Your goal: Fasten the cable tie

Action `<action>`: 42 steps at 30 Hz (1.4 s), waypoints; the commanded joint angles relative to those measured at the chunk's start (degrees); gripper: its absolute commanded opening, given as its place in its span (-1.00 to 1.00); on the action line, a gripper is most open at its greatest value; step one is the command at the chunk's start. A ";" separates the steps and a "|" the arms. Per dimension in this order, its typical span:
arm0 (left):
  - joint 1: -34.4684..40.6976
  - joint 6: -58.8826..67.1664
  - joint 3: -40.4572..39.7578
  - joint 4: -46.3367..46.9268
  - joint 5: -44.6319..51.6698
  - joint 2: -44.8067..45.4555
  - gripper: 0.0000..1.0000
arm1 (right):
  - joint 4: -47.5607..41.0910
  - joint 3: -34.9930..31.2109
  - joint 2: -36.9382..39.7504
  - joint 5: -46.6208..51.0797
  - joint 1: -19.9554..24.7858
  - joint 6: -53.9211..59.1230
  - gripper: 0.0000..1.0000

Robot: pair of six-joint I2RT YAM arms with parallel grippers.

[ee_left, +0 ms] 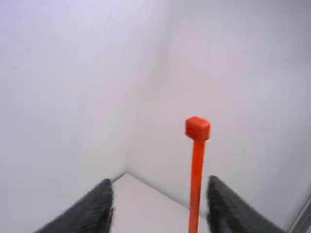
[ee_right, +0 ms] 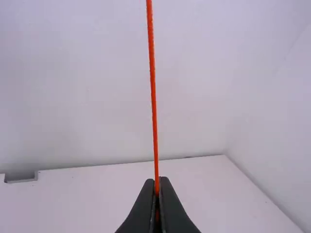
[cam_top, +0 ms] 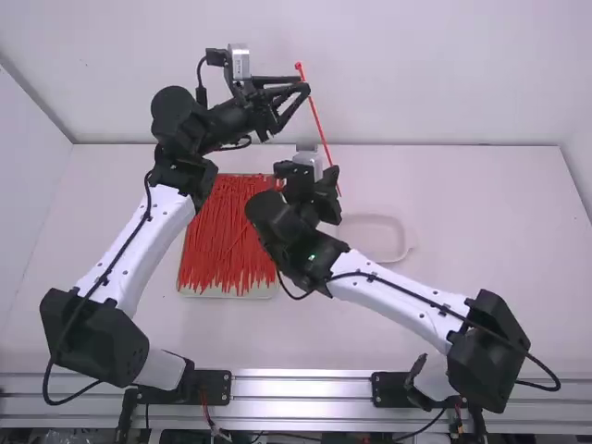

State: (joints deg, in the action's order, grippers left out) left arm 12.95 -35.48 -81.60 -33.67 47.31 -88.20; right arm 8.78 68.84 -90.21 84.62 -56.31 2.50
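The right jaws are clenched on the tail end of a red cable tie (ee_right: pixel 152 97). In the right wrist view the two black fingers (ee_right: pixel 144 211) press flat together with the strap pinched between their tips. From there the strap rises in one straight line. In the high view the cable tie (cam_top: pixel 320 129) stands in the air over the far part of the desk (cam_top: pixel 481 213), just right of the middle. It leans a little toward the left edge as it climbs.

The left jaws are released and sit higher up, at the tie's top end. In the left wrist view the fingers (ee_left: pixel 92 208) are spread wide and the strap (ee_left: pixel 196 174) runs up between them, closer to one finger than the other. It appears to touch neither. The square head (ee_left: pixel 197 128) pokes out beyond the fingertips. In the high view the head (cam_top: pixel 299 67) shows against the back wall (cam_top: pixel 444 65).

On the desk below, left of the middle and about halfway between the near and far edges, a heap of red ties (cam_top: pixel 222 231) lies on a flat pale tray (cam_top: pixel 227 292). A shallow white tray (cam_top: pixel 393 231) lies flat on the desk just right of the right arm's wrist, well apart from the heap.
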 commanded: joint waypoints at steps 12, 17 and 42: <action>0.13 -1.14 -1.38 0.50 -0.44 0.00 -0.96 | 0.00 2.08 -0.28 0.70 -0.94 -0.57 -1.00; -1.20 -0.72 -1.38 1.79 -0.46 0.00 -0.97 | -0.48 2.08 -0.26 -2.89 0.04 -0.52 0.10; -6.23 4.46 -1.38 9.77 1.84 0.00 -0.97 | -15.58 2.05 16.85 -25.75 -9.46 3.82 0.98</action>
State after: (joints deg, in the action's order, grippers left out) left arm 6.96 -32.62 -81.60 -23.75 47.42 -88.20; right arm -6.63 68.95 -75.94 63.09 -66.70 6.37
